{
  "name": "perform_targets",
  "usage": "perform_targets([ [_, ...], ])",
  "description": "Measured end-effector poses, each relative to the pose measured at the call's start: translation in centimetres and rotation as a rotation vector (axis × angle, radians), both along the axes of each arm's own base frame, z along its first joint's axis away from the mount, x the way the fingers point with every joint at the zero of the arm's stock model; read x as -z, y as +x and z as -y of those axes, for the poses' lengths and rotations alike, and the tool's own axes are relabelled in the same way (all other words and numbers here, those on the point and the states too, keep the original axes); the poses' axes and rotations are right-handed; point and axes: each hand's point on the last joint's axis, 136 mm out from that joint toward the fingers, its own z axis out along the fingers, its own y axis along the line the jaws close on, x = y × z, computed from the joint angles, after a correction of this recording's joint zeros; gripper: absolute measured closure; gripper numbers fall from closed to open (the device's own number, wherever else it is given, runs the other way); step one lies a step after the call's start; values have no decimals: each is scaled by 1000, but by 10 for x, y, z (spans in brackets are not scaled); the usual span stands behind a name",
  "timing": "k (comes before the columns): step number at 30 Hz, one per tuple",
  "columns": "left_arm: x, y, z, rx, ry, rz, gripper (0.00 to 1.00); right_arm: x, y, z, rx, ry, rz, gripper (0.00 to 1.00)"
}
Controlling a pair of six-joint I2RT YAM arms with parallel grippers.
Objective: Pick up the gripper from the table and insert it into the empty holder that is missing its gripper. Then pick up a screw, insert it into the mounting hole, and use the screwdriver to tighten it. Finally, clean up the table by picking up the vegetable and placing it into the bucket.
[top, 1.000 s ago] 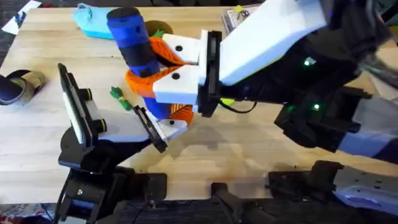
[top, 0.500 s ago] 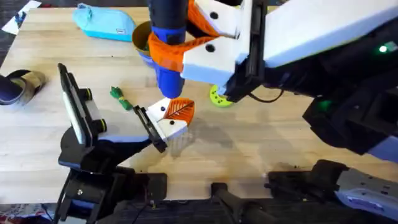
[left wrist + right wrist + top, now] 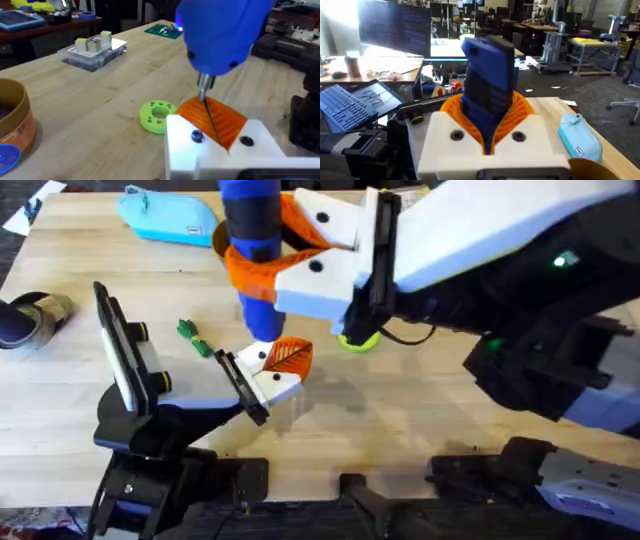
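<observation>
Blue screwdriver [image 3: 252, 250], clamped in the right gripper's [image 3: 300, 255] fingers, needs its tip [image 3: 210, 117] kept plumb over the gripper's [image 3: 278, 368] mounting hole; left fingers are shut.

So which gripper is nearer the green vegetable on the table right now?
Left. The left gripper sits just beside the vegetable, its white-and-orange fingers shut. The right gripper is raised farther back, clamping the blue screwdriver.

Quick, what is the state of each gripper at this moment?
Left gripper: closed.
Right gripper: closed, holding the blue screwdriver, its bit clear of the white and orange gripper.
</observation>
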Motion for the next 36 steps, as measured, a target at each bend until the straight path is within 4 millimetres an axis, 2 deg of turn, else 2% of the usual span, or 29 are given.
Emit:
perform_targets([
  [8,0,0,0,0,0,0,985,11,-6,-14,-40,-15,-12,958],
  [36,0,0,0,0,0,0,985,17,-4,-16,-34,-34,3,958],
])
